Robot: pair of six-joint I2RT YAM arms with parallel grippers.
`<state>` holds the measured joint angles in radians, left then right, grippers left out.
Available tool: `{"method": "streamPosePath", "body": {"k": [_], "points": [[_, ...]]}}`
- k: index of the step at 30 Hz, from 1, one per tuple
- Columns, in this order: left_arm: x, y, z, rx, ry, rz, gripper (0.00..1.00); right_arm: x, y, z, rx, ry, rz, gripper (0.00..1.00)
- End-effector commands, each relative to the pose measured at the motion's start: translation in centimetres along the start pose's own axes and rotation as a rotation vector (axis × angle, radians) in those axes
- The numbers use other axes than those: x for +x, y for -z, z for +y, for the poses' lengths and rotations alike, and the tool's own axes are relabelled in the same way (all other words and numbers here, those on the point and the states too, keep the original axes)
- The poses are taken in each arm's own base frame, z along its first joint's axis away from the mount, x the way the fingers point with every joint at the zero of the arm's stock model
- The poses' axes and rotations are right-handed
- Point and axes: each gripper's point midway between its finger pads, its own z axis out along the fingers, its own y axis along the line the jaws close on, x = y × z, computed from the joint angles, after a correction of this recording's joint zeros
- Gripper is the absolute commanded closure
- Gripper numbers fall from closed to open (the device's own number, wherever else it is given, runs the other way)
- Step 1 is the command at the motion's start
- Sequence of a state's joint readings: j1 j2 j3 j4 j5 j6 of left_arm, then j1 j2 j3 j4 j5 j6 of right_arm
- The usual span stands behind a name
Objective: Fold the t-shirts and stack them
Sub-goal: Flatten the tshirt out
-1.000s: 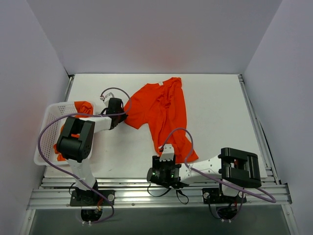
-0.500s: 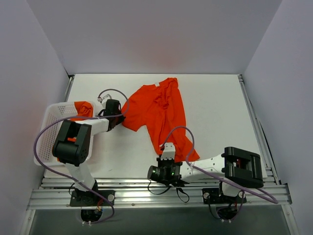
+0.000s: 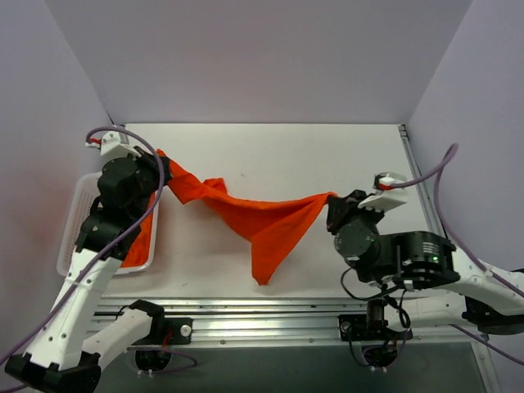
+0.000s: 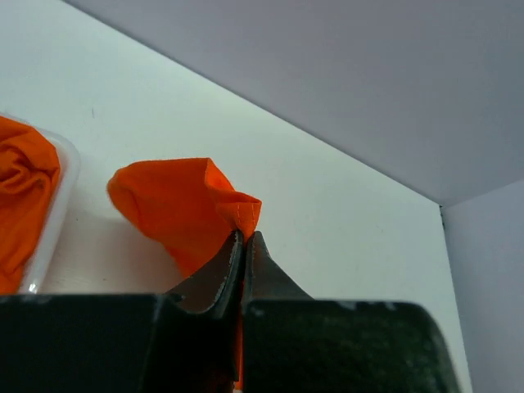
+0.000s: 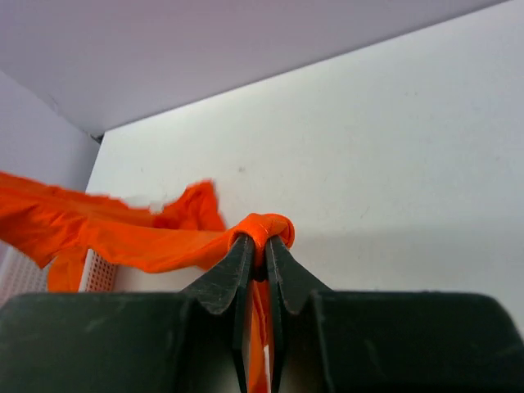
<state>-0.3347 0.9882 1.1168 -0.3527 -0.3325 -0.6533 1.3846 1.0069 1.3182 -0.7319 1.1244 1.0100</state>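
One shirt hangs mid-frame, pinched between left tool and right tool — nothing folded yet, second shirt in the basket, left.

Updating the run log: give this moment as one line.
left gripper shut on t-shirt; right gripper shut on t-shirt; t-shirt stretched between them; basket holds orange fabric

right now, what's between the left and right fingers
An orange t-shirt, pinched by the left fingers and right fingers, hangs sagging between them; the top external view shows it.
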Motion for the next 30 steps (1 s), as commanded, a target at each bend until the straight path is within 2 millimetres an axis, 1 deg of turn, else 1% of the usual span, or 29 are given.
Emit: {"method": "streamPosePath", "body": {"k": [1,2,3,4,5,6,7,8,9,10,11,12,14,15,16,17,18,19,20,21,22,23,24,25,26,27,28,30], "points": [[-3.1,5.0,-0.6,0.025,-0.071,0.005,0.98,-5.3,1.0,-3.3,0.071,0.156,-0.123,1.0],[-4.1,6.2,-1.1,0.048,-0.07,-0.008,0.98,-7.2,1.6,-3.2,0.031,0.082,-0.133,1.0],[-4.9,7.9,-1.6,0.077,-0.07,-0.016,0.98,-8.2,2.0,-3.6,0.016,0.123,-0.138,1.0],[-6.0,9.0,-2.1,0.103,-0.074,-0.035,0.98,-9.1,2.4,-3.6,-0.008,0.114,-0.14,1.0],[-8.4,11.0,-3.2,0.147,-0.062,-0.081,0.98,-11.1,3.2,-3.5,-0.071,0.03,-0.146,1.0],[-9.1,12.4,-3.7,0.182,-0.073,-0.081,0.98,-12.2,3.7,-3.9,-0.093,0.043,-0.156,1.0],[-11.4,14.6,-5.2,0.247,-0.065,-0.125,0.98,-13.5,4.3,-4.5,-0.119,0.01,-0.167,1.0],[-12.1,15.2,-6.1,0.277,-0.074,-0.122,0.98,-14.5,4.8,-4.0,-0.168,-0.021,-0.171,1.0],[-12.2,15.9,-6.4,0.293,-0.087,-0.098,0.98,-16.1,5.4,-4.3,-0.196,-0.033,-0.186,1.0],[-12.5,16.9,-7.6,0.354,-0.096,-0.082,0.98,-17.0,5.8,-4.2,-0.229,-0.045,-0.192,1.0],[-14.2,18.7,-8.7,0.405,-0.09,-0.114,0.98,-17.9,6.3,-3.7,-0.267,-0.063,-0.203,1.0],[-14.6,19.2,-9.3,0.434,-0.089,-0.117,0.98,-19.0,6.9,-3.1,-0.324,-0.074,-0.215,1.0],[-15.6,20.7,-10.5,0.501,-0.09,-0.138,0.98,-20.1,7.3,-2.3,-0.362,-0.054,-0.243,1.0],[-16.6,21.7,-11.0,0.526,-0.086,-0.167,0.98,-20.8,7.5,-2.0,-0.379,-0.046,-0.263,1.0],[-17.2,22.0,-11.2,0.536,-0.089,-0.182,0.98,-21.8,7.9,-2.1,-0.388,-0.057,-0.285,1.0],[-16.9,22.0,-12.2,0.577,-0.102,-0.16,0.98,-22.2,7.9,-1.7,-0.389,-0.044,-0.297,1.0],[-17.7,22.6,-12.9,0.608,-0.103,-0.176,0.98,-22.6,7.9,-1.6,-0.388,-0.038,-0.307,1.0],[-17.8,22.5,-13.5,0.631,-0.107,-0.174,0.98,-23.4,7.8,-1.7,-0.365,-0.041,-0.329,1.0],[-17.6,21.6,-14.2,0.639,-0.114,-0.159,0.98,-23.7,7.7,-1.9,-0.34,-0.036,-0.339,1.0],[-17.7,20.8,-14.5,0.636,-0.109,-0.16,0.98,-23.8,7.3,-2.2,-0.306,-0.038,-0.342,1.0],[-17.6,19.9,-14.5,0.618,-0.11,-0.156,0.98,-23.7,6.4,-3.4,-0.196,-0.046,-0.349,1.0],[-17.4,18.3,-14.7,0.596,-0.108,-0.149,0.98,-23.5,5.8,-4.0,-0.132,-0.032,-0.35,1.0],[-17.2,17.3,-14.8,0.586,-0.098,-0.142,0.98,-23.1,5.3,-4.6,-0.069,-0.025,-0.349,1.0],[-15.9,15.5,-14.6,0.567,-0.098,-0.103,0.98,-22.3,4.7,-4.3,-0.027,-0.01,-0.335,1.0],[-15.1,13.9,-14.8,0.554,-0.093,-0.082,0.98,-21.4,4.1,-5.9,0.106,0.021,-0.338,1.0],[-14.8,12.7,-15.1,0.557,-0.078,-0.082,0.98,-20.6,3.9,-5.9,0.154,0.048,-0.332,1.0],[-12.9,10.2,-14.8,0.525,-0.08,-0.03,0.98,-19.1,3.8,-6.2,0.227,0.055,-0.326,1.0],[-11.6,7.8,-14.6,0.494,-0.074,-0.01,0.98,-17.7,3.8,-6.2,0.255,0.101,-0.312,1.0]]}}
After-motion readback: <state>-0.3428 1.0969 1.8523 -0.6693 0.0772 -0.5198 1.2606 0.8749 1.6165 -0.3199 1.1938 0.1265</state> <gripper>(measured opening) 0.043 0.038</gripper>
